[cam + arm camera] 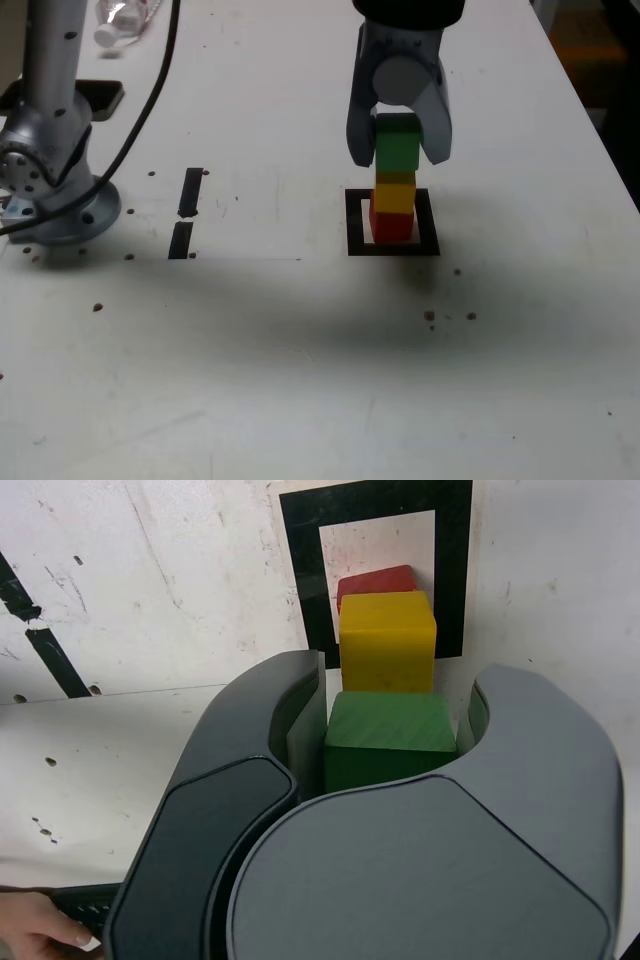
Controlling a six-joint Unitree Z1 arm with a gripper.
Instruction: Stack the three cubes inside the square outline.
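A red cube (392, 225) stands inside the square outline (355, 225) of black tape, with a yellow cube (394, 192) on top of it. The green cube (397, 145) sits at the top of this column, right over the yellow one. My gripper (398, 152) is shut on the green cube, one finger on each of its sides. In the wrist view the green cube (390, 735) lies between my fingers (300, 720), with the yellow cube (388, 640), the red cube (375, 583) and the square outline (300, 570) beyond it. Whether green rests on yellow or hovers just above, I cannot tell.
The arm's base (50, 195) is bolted at the exterior view's left, a black cable running from it. Two short black tape strips (190, 192) lie between base and outline. A plastic bottle (125, 20) lies at the far left. A person's hand (30, 930) shows in the wrist view.
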